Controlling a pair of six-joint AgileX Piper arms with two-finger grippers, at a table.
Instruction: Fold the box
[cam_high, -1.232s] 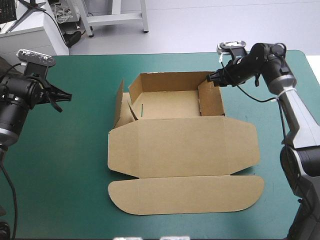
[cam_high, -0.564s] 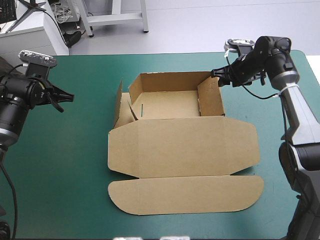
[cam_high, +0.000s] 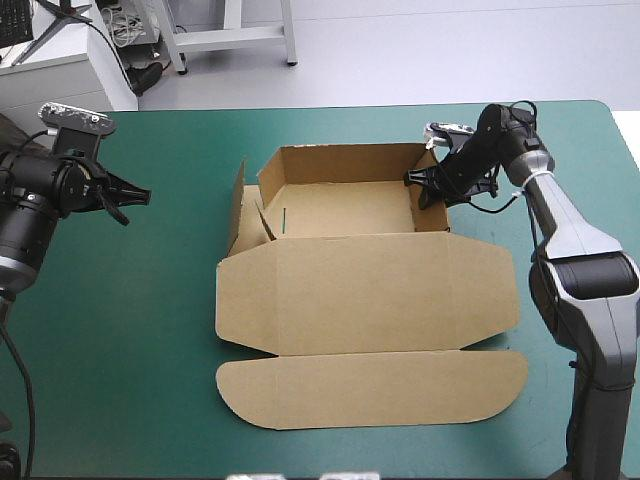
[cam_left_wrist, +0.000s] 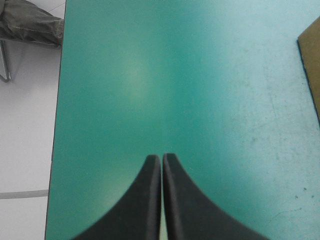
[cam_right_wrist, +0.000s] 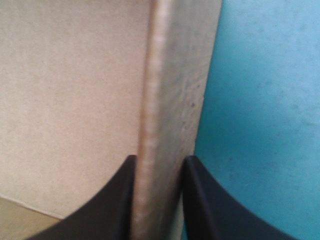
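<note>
box (cam_high: 360, 290): plain brown board | table cover (cam_high: 120, 320): plain teal-green | hand fingers (cam_left_wrist: 142, 200): plain black

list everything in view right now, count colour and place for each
box: 1, brown, middle of the table; far part raised as an open tray, lid and front flap lying flat toward the near edge
table cover: 1, teal-green, under everything
left gripper: 1, black fingers, shut, over bare cover by the table's left side, apart from the box
right gripper: 1, black fingers, shut on the box, clamping the tray's right wall from above
</note>
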